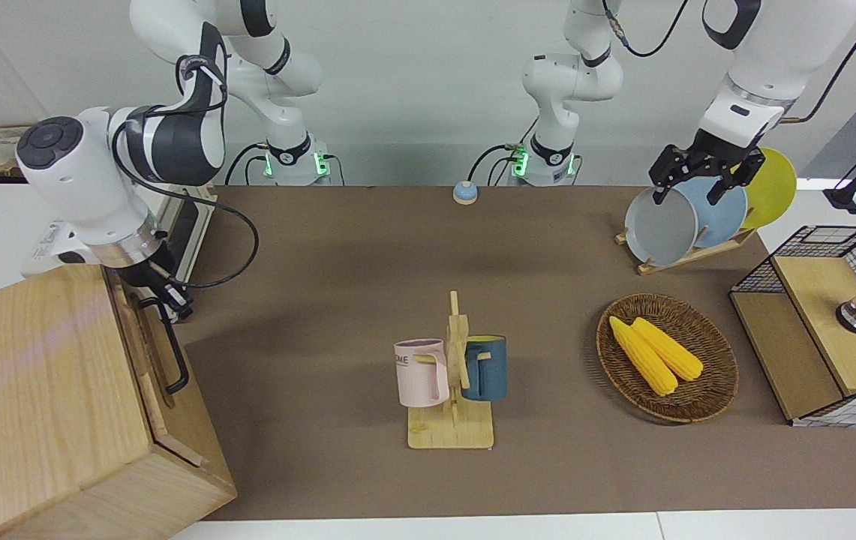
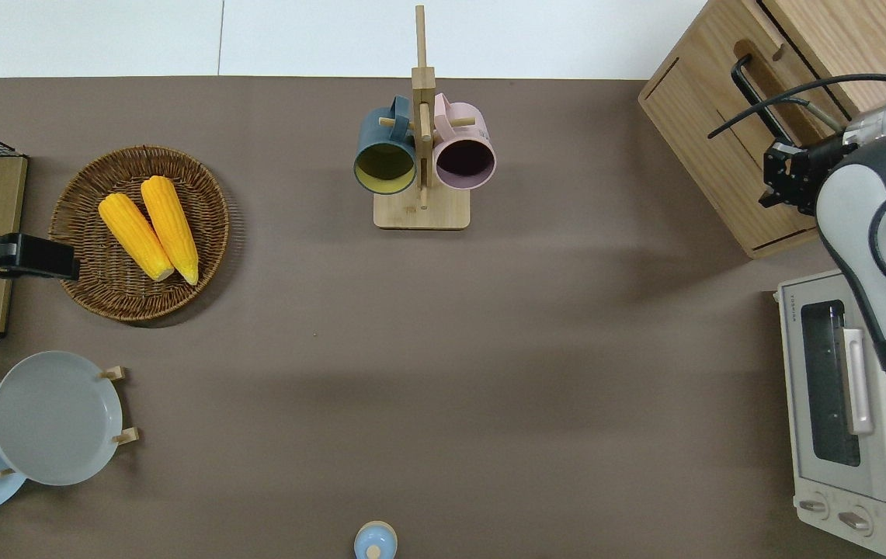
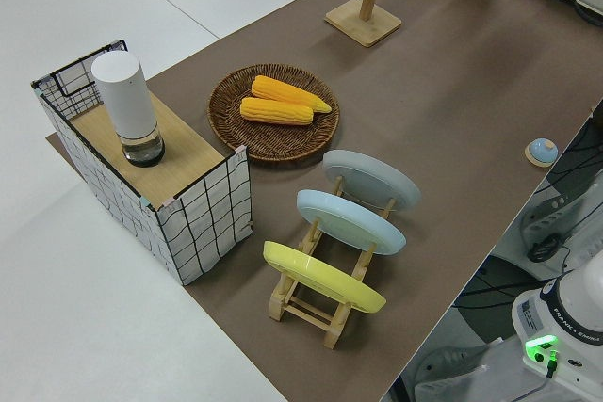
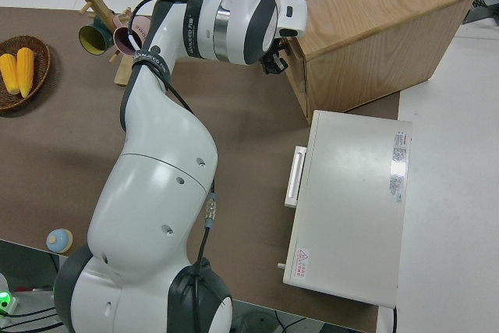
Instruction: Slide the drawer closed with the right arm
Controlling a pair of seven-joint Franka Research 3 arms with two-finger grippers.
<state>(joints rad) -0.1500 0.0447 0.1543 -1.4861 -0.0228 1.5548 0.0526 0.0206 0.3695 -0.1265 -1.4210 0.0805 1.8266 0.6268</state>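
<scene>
The right pincer (image 2: 788,177) sits right up against the front of the pale wooden cabinet (image 2: 722,155) at the right arm's end of the worktop (image 2: 489,349), at the end of the black loop handle (image 2: 753,97) nearer the robots, and whether its fingers are spread or pinched together cannot be told from any view. The drawer (image 1: 144,352) that carries that handle lies directly under and ahead of the pincer; in the front view its face stands slightly proud of the cabinet body, with a thin gap showing along its edge. The right arm (image 1: 90,180) bends down over the top of the cabinet, its black cable looping off the wrist. Just beside the pincer, on the side nearer the robots, lies the white toaster oven (image 2: 846,419) with its glass door and bar handle. Well away from the pincer, toward the middle of the worktop, a wooden mug tree (image 2: 421,155) holds a dark blue mug (image 2: 386,151) and a pink mug (image 2: 464,151), one on each side. Farther off again, toward the left arm's end, a round wicker basket (image 2: 78,256) carries two yellow corn cobs (image 2: 149,227), lying side by side and touching. The left arm is parked, its left pincer (image 1: 705,176) showing its fingers spread apart and gripping nothing.
</scene>
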